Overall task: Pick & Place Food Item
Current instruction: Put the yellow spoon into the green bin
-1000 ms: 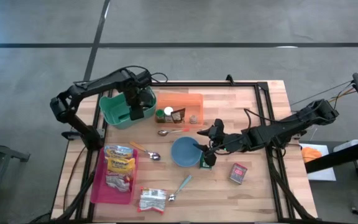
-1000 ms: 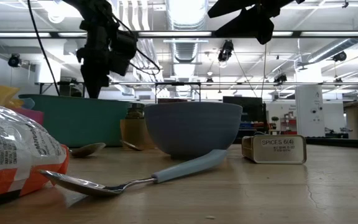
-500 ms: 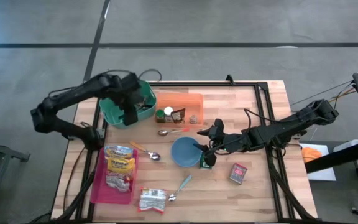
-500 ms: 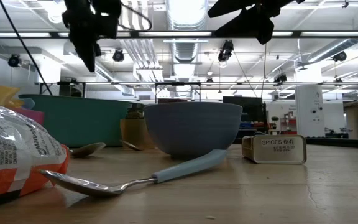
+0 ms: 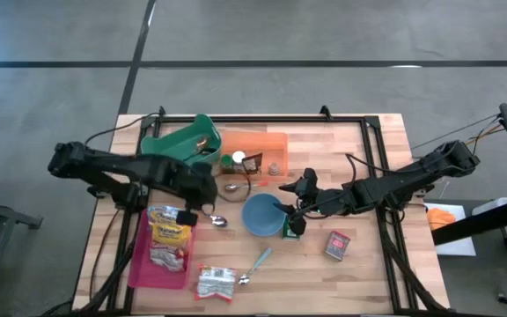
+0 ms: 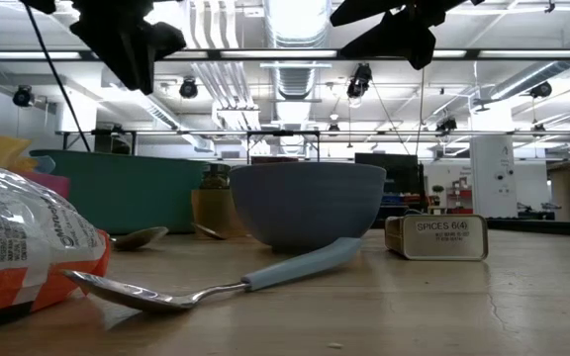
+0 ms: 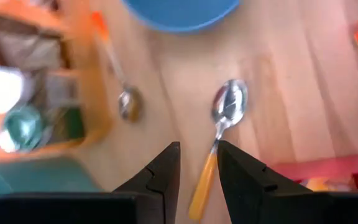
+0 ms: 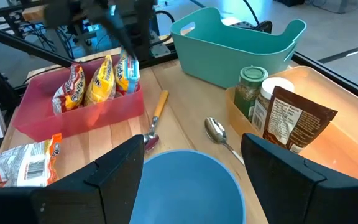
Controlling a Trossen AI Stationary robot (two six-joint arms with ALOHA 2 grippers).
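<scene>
Snack packets (image 5: 169,231) filed in pink tray (image 5: 139,264); left gripper (image 7: 196,163), narrowly parted, empty, over orange-handled spoon (image 7: 219,140). Right gripper (image 8: 188,163) open, waiting above blue bowl (image 5: 262,215).

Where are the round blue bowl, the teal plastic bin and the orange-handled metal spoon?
Round blue bowl (image 5: 261,214): high view, on its inside bottom.
Teal plastic bin (image 8: 241,43): right wrist view, on its outer side wall.
Orange-handled metal spoon (image 7: 227,106): left wrist view, on its shiny scoop.
</scene>
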